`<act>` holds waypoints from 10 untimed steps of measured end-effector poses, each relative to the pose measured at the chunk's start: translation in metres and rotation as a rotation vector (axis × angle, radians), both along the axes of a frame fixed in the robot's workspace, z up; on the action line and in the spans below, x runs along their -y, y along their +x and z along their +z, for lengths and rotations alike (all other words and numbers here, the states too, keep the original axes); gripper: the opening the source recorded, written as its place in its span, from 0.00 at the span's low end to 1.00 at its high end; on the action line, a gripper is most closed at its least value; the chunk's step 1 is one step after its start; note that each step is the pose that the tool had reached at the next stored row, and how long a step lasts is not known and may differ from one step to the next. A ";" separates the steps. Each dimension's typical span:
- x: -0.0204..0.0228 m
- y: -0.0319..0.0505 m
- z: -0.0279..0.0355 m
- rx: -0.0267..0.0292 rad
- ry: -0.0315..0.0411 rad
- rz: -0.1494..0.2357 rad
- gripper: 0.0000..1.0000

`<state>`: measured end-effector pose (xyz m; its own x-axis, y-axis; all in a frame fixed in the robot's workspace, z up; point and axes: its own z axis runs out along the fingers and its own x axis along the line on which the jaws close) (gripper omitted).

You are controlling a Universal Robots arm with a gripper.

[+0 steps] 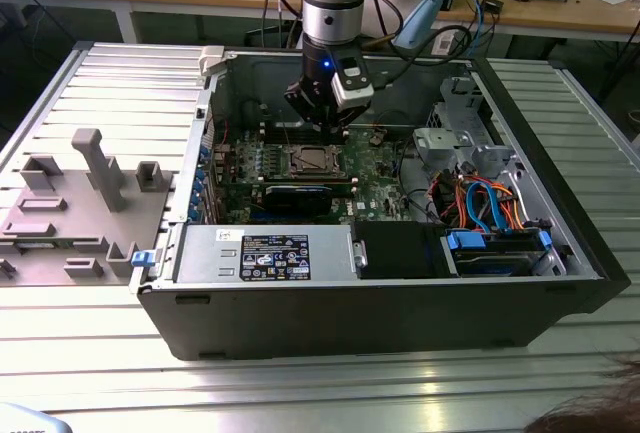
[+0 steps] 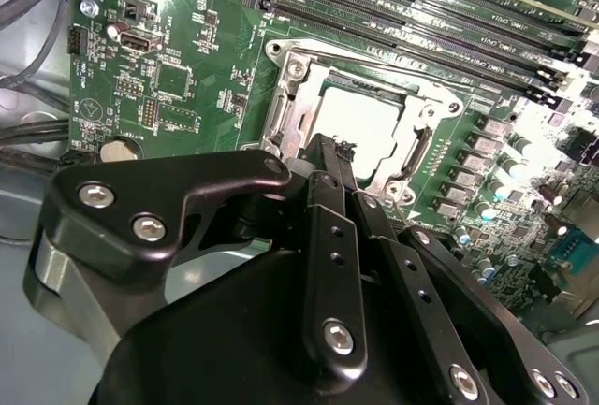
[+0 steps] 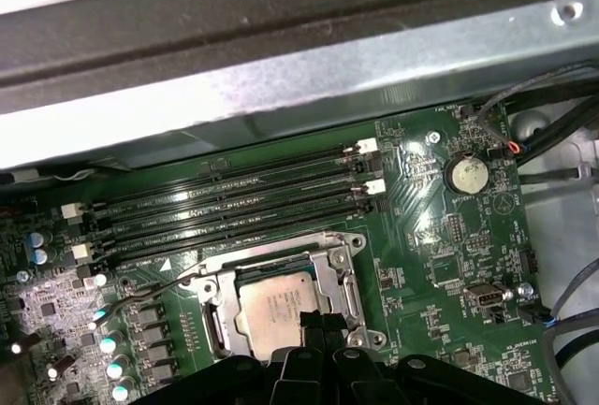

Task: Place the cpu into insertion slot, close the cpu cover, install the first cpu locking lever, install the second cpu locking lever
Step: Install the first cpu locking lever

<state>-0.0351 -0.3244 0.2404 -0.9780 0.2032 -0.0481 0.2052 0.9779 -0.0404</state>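
Pinched-together gripper [image 2: 328, 148] fingertips hover over the cpu [image 3: 279, 310] seated under the cpu cover [image 3: 348, 279].

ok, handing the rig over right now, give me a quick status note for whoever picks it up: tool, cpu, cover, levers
Tool: hangs inside the open computer case, just above the insertion slot; its black fingers sit together over the slot's edge, holding nothing.
CPU: already lying flat in the insertion slot, silvery top up.
CPU cover: looks down around the chip, framing it in both wrist views.
Levers: one thin lever sticks out beside the slot toward the capacitors and looks unlatched; I cannot tell the state of the other.
Done: placement, apparently the cover. Left: the locking levers.
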 end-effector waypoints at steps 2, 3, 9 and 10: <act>0.0000 0.0000 0.0000 0.0000 0.0000 0.005 0.11; 0.0000 0.0000 0.0000 0.0000 0.0000 0.008 0.11; 0.0000 0.0000 0.0000 0.0000 0.0001 0.023 0.11; 0.0000 0.0000 0.0000 0.0000 0.0001 0.025 0.11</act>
<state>-0.0351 -0.3244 0.2403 -0.9827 0.1789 -0.0481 0.1809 0.9827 -0.0404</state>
